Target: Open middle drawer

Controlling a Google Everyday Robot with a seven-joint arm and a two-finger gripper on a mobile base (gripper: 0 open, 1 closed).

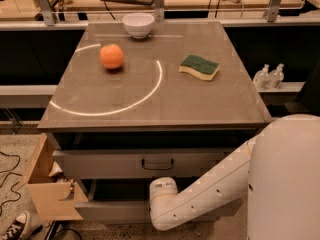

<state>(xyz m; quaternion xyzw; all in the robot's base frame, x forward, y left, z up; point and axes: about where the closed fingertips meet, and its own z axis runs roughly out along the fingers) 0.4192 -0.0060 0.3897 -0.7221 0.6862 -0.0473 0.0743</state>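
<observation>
The middle drawer [110, 210] is the low grey front panel under the taller top drawer [100, 163], which has a bigger dark handle [157, 164]. A dark gap shows between the two fronts, so the middle drawer stands slightly out. My white arm [210, 189] reaches in from the right. Its wrist end covers the centre of the middle drawer's front, and the small loop handle is hidden behind it. My gripper [162, 185] is at that spot, against the drawer front, behind the wrist.
On the cabinet top lie an orange [111, 56], a white bowl [138, 24] and a green-and-yellow sponge [200, 66]. An open cardboard box [47, 184] stands at the cabinet's left, with a shoe [15, 226] on the floor. Two bottles [269, 76] sit on the right ledge.
</observation>
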